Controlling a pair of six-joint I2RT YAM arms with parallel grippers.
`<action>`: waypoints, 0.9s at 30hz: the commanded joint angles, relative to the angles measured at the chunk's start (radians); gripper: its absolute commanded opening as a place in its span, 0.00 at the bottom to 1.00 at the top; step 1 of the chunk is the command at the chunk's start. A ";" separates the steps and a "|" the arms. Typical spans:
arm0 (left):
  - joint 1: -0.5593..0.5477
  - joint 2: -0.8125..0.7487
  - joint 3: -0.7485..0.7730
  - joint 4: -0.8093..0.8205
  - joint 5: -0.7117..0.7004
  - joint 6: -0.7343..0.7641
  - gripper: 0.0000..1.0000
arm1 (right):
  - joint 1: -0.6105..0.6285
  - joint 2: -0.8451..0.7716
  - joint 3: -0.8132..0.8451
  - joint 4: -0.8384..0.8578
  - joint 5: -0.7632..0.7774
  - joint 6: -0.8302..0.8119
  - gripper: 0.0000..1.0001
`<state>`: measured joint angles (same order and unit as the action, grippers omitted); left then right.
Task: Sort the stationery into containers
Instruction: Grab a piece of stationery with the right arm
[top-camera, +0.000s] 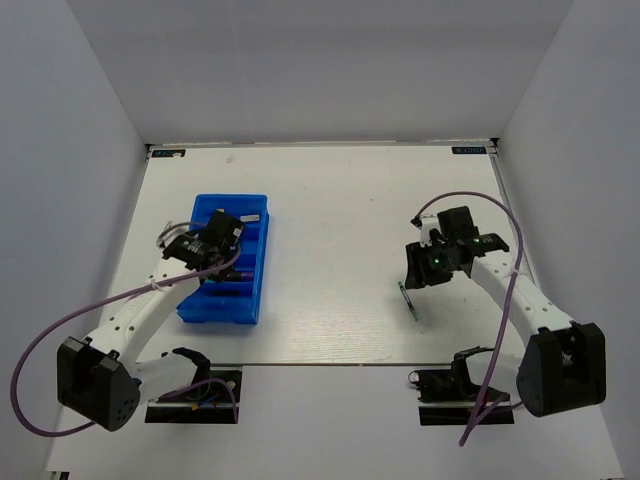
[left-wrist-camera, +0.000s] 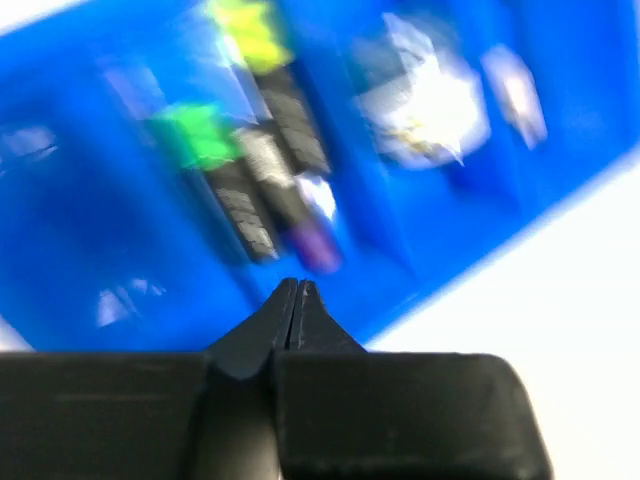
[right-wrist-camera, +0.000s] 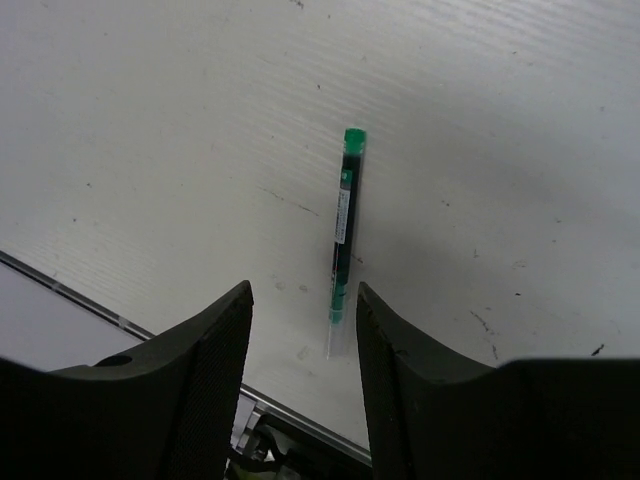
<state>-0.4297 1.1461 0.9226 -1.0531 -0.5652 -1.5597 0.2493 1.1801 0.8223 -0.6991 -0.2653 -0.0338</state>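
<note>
The blue compartment tray (top-camera: 222, 310) lies on the left of the table. My left gripper (top-camera: 225, 230) hovers over it, shut with nothing in it (left-wrist-camera: 297, 286). The blurred left wrist view shows the tray (left-wrist-camera: 70, 250) holding black highlighters with a green cap (left-wrist-camera: 195, 135), a yellow cap (left-wrist-camera: 250, 30) and a purple cap (left-wrist-camera: 318, 245). A whitish round thing (left-wrist-camera: 425, 100) and a small pale eraser (left-wrist-camera: 515, 90) lie in other compartments. A thin green-capped pen (right-wrist-camera: 343, 225) (top-camera: 409, 300) lies on the table at right. My right gripper (right-wrist-camera: 303, 290) (top-camera: 418, 270) is open just above it, its near end between the fingers.
The table's near edge with a metal rail (right-wrist-camera: 100, 310) runs just in front of the pen. White walls close in the table on three sides. Purple cables (top-camera: 60, 330) loop from both arms, whose bases (top-camera: 190, 395) sit at the near edge.
</note>
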 joint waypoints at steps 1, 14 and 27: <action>-0.020 -0.052 0.024 0.363 0.176 0.536 0.13 | 0.013 0.067 0.031 -0.034 -0.046 -0.051 0.49; -0.339 -0.267 -0.014 0.288 0.369 1.107 1.00 | 0.162 0.285 0.018 0.056 0.164 -0.018 0.49; -0.369 -0.353 0.074 0.208 0.426 1.184 1.00 | 0.197 0.437 0.026 0.073 0.278 -0.024 0.32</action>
<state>-0.7944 0.8024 0.9287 -0.8200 -0.1661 -0.4137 0.4408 1.5661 0.8616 -0.6533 -0.0067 -0.0547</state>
